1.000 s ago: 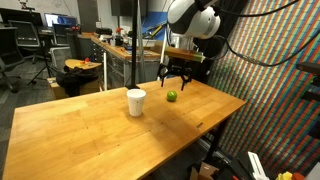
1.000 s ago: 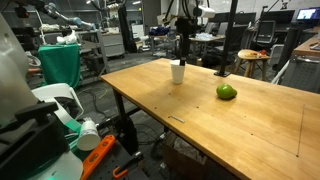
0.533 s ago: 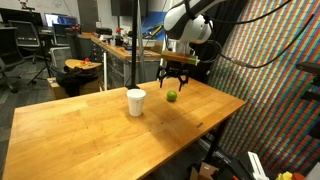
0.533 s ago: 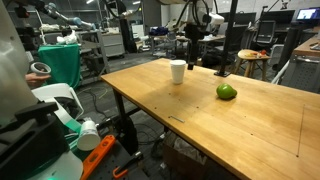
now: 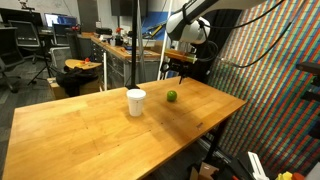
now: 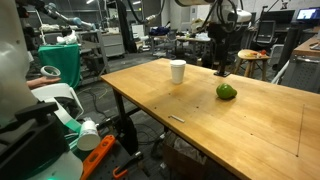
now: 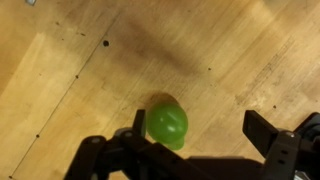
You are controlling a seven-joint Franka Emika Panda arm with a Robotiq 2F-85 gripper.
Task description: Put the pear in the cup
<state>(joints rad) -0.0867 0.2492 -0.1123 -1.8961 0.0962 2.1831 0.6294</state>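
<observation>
In an exterior view, the gripper (image 5: 179, 64) has swung away from the spot it held half a second ago. It now hangs slightly lower and further back over the table (image 5: 80, 130). The pear (image 5: 171, 96) lies where it lay, and the cup (image 5: 136, 102) stands near it, apart and empty as far as we can see.

From the opposite side, the shift reads more clearly. The gripper (image 6: 220, 66) has left the space above the cup (image 6: 177, 72) and come across toward the pear (image 6: 227, 92). It hovers behind and above the fruit without touching it. Neither object has moved on the table (image 6: 260, 135).

In the wrist view, we look straight down at the pear (image 7: 166, 122) on the bare wood (image 7: 60, 80). The gripper (image 7: 195, 124) has its jaws spread wide and holds nothing. The fruit sits off-centre, close to one finger (image 7: 137, 128), with the opposite finger well apart from it.

We take this to mean the approach is nearly lined up but the grasp has not begun. The pear is on the table, not in the cup. We judge a small sideways correction would centre the fruit between the fingers before the descent, otherwise one finger may nudge it and set it rolling.
</observation>
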